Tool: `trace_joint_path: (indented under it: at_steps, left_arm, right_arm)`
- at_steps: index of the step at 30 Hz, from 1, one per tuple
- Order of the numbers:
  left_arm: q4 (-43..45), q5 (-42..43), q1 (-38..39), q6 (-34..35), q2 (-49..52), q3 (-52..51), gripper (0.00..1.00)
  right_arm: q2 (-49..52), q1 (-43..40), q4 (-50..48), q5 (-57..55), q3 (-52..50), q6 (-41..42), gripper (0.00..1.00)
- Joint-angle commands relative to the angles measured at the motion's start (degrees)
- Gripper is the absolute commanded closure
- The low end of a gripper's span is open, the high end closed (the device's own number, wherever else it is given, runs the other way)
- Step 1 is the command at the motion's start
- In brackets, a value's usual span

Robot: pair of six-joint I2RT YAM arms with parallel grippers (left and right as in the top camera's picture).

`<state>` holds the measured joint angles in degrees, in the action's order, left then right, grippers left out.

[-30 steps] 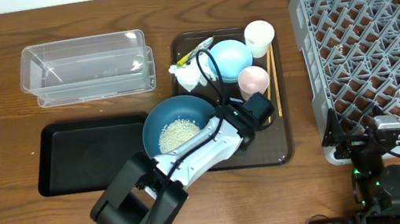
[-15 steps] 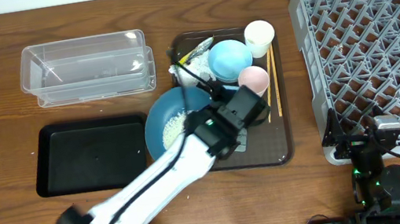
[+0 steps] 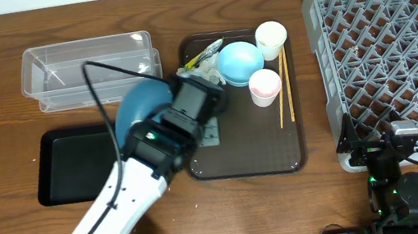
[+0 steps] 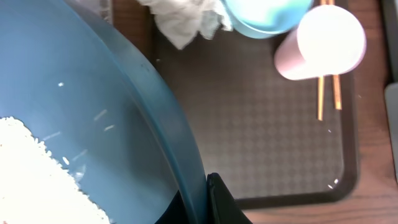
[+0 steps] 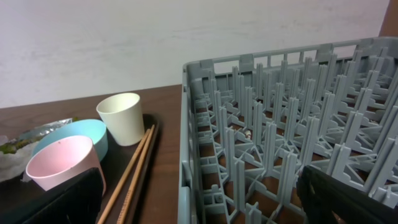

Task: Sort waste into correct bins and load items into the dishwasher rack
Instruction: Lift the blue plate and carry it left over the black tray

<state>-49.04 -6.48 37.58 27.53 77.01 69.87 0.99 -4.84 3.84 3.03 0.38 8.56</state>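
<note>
My left gripper (image 3: 194, 109) is shut on the rim of the wide blue dish (image 3: 143, 106) and holds it tilted in the air, above the gap between the clear tub (image 3: 90, 68) and the black tray (image 3: 75, 166). In the left wrist view the dish (image 4: 143, 93) holds white rice (image 4: 28, 174), with my fingertip (image 4: 221, 202) against its rim. The napkin (image 3: 196, 76), yellow-green wrapper (image 3: 204, 54), light-blue bowl (image 3: 240, 61), pink cup (image 3: 264, 85), white cup (image 3: 271, 39) and chopsticks (image 3: 281, 89) lie on the brown serving tray (image 3: 248, 157). My right gripper (image 3: 386, 143) is open at the grey rack's (image 3: 398, 47) front-left corner.
The right wrist view shows the rack's pegs (image 5: 280, 137) straight ahead, with the white cup (image 5: 121, 118), pink cup (image 5: 62, 162) and chopsticks (image 5: 134, 174) to its left. The left arm crosses the table front from the lower left.
My left gripper has lifted the blue dish with the rice off the brown tray and carried it left and back. The right arm has not moved.
</note>
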Motion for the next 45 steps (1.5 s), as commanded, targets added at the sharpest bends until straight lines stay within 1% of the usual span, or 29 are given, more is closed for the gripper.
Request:
trace_joint_path:
  at_steps: [1,7,10,13,17,21,25,33,45]
  left_arm:
    - [-0.17,2.89,-4.72,-3.32,-0.61,-0.09,0.94]
    - [-0.22,3.89,-12.24,-3.54,-0.55,-1.11,0.94]
    - [-0.15,7.04,-16.46,-3.54,-0.26,-1.31,0.94]
    - [0.24,11.56,-20.5,-3.93,0.22,-1.31,0.94]
    - [0.87,19.87,-25.9,-6.54,0.35,-1.31,0.94]
    - [1.03,27.12,-31.12,-7.56,0.35,-1.31,0.94]
    - [1.16,32.83,-34.84,-8.52,0.35,-1.4,0.94]
    - [1.14,39.1,-37.31,-9.75,0.46,-1.42,0.94]
    - [2.12,39.3,-37.31,-9.6,0.46,-4.63,0.94]
  right_arm:
    - [-0.28,1.49,0.22,0.35,-0.07,0.42,0.01]
    - [-0.28,1.49,0.22,0.37,-0.07,0.42,0.01]
    - [-0.28,1.49,0.22,0.35,-0.07,0.42,0.01]
    - [-0.28,1.49,0.22,0.35,-0.07,0.42,0.01]
    - [-0.28,1.49,0.22,0.35,-0.07,0.42,0.01]
    - [-0.28,1.49,0.22,0.35,-0.07,0.42,0.01]
    - [-0.28,1.49,0.22,0.35,-0.07,0.42,0.01]
    - [-0.28,1.49,0.22,0.37,-0.07,0.42,0.01]
    - [-0.28,1.49,0.22,0.35,-0.07,0.42,0.01]
